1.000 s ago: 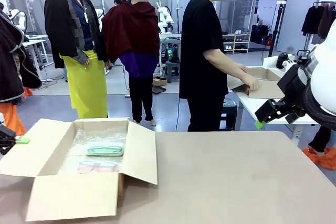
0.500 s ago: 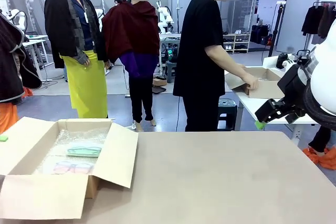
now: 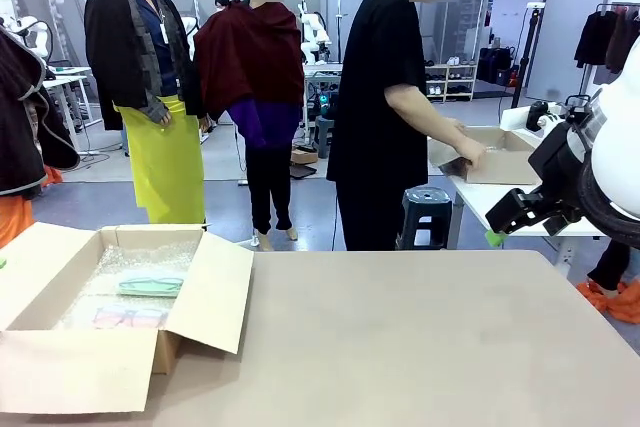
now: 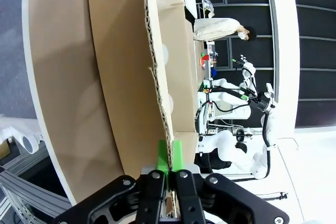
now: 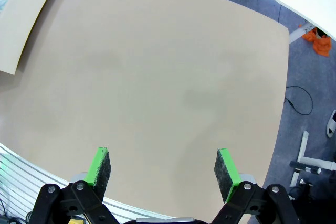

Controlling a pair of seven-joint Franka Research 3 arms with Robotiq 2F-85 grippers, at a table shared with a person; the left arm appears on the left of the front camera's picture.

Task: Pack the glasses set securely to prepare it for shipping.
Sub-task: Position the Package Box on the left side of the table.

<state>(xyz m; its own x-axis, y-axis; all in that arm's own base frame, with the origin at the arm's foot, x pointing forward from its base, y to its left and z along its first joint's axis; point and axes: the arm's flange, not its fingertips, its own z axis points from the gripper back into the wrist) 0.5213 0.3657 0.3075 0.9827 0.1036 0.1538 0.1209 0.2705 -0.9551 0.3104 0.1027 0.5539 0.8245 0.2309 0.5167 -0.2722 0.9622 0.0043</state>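
While pinched by left hand [image 4: 169,174] on flap edge, cardboard box [image 3: 205,292] now sits further left on surface [image 3: 420,337]. Mint-green case [image 3: 150,286], pink case [image 3: 128,317] inside on bubble wrap. Right hand [image 5: 164,174] spread wide, empty. Flaps unclosed.

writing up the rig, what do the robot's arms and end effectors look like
The right arm is glossy white with rounded joints and a black wrist section. Both the left end effector and the right end effector are black, built from bolted linkages, with two fingers each carrying bright green pads.
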